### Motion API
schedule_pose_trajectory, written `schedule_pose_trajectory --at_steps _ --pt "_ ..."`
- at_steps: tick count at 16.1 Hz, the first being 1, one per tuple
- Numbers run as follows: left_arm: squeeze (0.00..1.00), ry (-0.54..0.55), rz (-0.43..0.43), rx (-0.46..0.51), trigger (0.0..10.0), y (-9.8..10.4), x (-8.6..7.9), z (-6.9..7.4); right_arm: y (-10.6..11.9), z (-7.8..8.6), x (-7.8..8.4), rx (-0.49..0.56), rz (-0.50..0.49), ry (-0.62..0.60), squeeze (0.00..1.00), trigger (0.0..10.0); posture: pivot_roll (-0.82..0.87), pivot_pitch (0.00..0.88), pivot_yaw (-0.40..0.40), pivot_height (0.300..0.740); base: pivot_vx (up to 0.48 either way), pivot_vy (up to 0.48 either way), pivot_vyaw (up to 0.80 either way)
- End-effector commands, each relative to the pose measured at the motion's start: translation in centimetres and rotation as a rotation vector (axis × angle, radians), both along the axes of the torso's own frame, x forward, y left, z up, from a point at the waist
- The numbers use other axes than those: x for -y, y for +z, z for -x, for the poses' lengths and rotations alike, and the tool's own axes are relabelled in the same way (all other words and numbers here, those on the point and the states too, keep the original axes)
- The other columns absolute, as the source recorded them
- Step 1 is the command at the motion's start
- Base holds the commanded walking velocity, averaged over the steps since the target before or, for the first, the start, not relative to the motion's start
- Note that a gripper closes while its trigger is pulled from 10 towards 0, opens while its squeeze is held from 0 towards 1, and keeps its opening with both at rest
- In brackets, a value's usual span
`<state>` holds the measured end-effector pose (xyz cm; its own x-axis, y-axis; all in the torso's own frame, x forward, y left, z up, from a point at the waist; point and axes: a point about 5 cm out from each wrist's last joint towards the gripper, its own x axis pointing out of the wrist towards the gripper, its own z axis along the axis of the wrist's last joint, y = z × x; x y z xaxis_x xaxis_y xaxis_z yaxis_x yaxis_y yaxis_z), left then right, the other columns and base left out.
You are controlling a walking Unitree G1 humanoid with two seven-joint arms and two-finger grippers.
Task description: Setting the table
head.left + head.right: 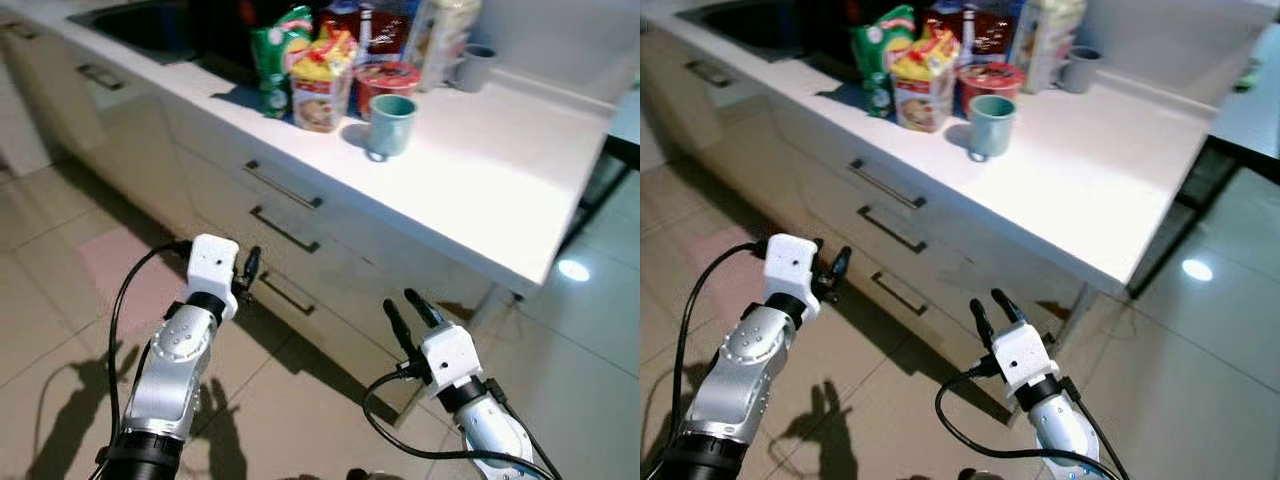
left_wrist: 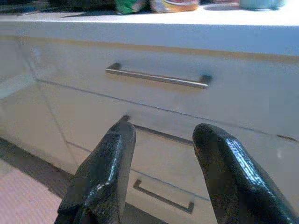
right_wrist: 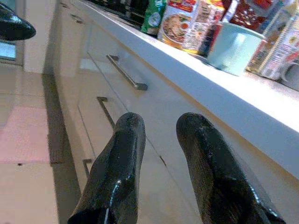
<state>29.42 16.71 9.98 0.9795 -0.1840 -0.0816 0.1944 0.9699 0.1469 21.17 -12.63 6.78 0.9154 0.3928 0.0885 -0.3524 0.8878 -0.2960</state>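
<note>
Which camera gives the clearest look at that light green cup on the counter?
The left eye view: the cup stands whole on the white counter. The right eye view shows it likewise. The right wrist view sees it from the side; the left wrist view catches just its base.

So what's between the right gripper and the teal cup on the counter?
In the left eye view, the closed drawer fronts and counter edge lie between the right gripper and teal cup.

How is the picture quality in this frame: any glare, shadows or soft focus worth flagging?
Left eye view: the white countertop is blown out by glare, a bright spot reflects off the floor tiles, and the arms cast dark shadows there. Left wrist view: the drawer handle is soft. Right wrist view: the teal cup is slightly blurred.
</note>
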Motion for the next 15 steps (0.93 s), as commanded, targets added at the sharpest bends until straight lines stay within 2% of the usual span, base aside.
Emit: schedule_pose_trajectory --at_steps 1,7,10,15 --pt "0.00 0.006 0.026 0.030 10.0 0.39 -0.06 0.00 0.52 -0.12 0.07 0.031 0.002 0.000 0.00 10.0 0.03 0.000 0.005 0.740 0.000 0.000 0.00" --pt "0.00 -0.039 0.004 0.046 10.0 0.34 0.43 0.50 0.64 0.05 0.50 0.028 -0.008 -0.019 0.00 10.0 0.03 0.000 0.007 0.740 0.000 0.000 0.00" --pt "0.00 -0.040 0.016 0.046 10.0 0.48 0.49 0.31 0.59 0.19 0.42 0.026 -0.006 -0.014 0.00 10.0 0.03 0.000 0.008 0.740 0.000 0.000 0.00" --pt "0.00 -0.025 0.060 0.069 10.0 1.04 0.53 0.02 0.29 0.32 0.29 0.010 0.001 -0.009 0.00 10.0 0.03 0.000 0.008 0.740 0.353 -0.068 0.00"
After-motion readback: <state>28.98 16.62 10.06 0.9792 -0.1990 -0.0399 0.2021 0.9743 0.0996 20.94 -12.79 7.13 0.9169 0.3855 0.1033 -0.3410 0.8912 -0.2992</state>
